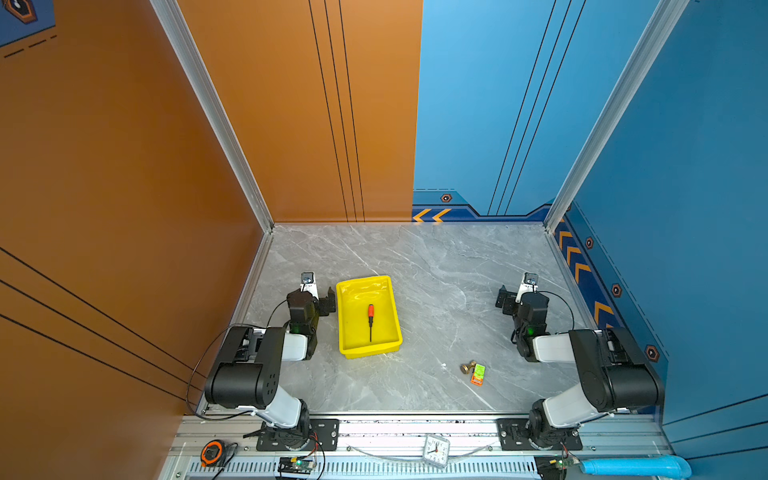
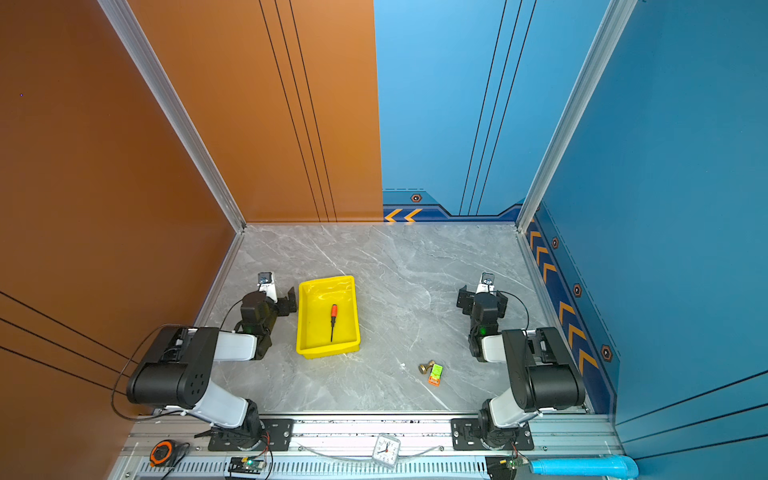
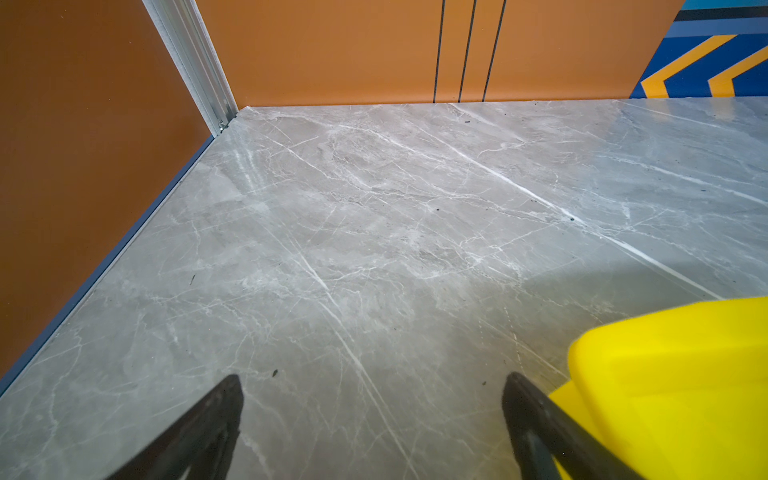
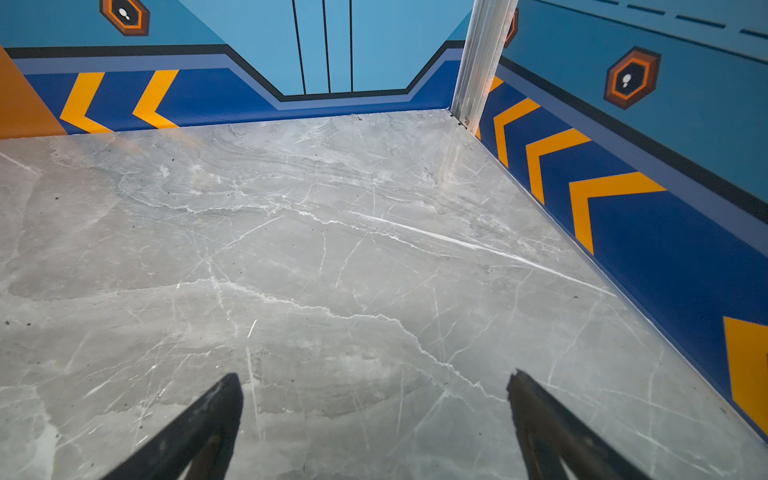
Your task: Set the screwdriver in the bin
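The screwdriver (image 1: 370, 320) (image 2: 333, 320), with an orange-red handle and a thin dark shaft, lies flat inside the yellow bin (image 1: 353, 336) (image 2: 311, 336) in both top views. The bin stands left of the table's middle. My left gripper (image 1: 327, 301) (image 2: 289, 303) (image 3: 372, 378) sits just left of the bin, open and empty; the bin's corner (image 3: 665, 374) shows beside one finger in the left wrist view. My right gripper (image 1: 505, 300) (image 2: 465, 301) (image 4: 374, 378) rests far to the right, open over bare marble, holding nothing.
A small orange-and-green box (image 1: 478, 374) and a brass piece (image 1: 467, 367) lie near the front right. A clock (image 1: 436, 451), a tape measure (image 1: 212, 453) and a blue tube (image 1: 636, 465) sit on the front rail. Orange and blue walls enclose the table.
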`<act>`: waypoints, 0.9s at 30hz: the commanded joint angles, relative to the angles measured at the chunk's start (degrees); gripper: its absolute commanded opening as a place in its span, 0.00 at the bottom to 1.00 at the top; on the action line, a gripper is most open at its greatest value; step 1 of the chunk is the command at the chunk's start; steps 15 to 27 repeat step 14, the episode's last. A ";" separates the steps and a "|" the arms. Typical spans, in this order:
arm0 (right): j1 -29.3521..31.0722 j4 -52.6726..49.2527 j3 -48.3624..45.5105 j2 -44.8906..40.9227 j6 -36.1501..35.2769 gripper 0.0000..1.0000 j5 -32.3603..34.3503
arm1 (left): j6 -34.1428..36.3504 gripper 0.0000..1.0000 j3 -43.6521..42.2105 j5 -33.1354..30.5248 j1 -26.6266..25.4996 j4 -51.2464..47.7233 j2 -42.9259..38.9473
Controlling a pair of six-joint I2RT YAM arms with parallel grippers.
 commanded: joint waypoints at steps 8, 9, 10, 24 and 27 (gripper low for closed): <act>0.40 1.63 0.77 0.56 0.59 1.00 1.11 | 1.39 0.98 1.02 -1.31 -0.60 0.56 0.62; 0.40 1.63 0.75 0.55 0.62 1.00 1.10 | 1.42 0.98 1.07 -1.31 -0.61 0.51 0.64; 0.36 1.63 0.75 0.59 0.58 1.00 1.10 | 1.33 0.98 1.21 -1.27 -0.57 0.39 0.63; 0.40 1.61 0.75 0.53 0.56 1.00 1.10 | 1.33 0.98 0.99 -1.22 -0.57 0.46 0.46; 0.40 1.61 0.75 0.53 0.56 1.00 1.10 | 1.33 0.98 0.99 -1.22 -0.57 0.46 0.46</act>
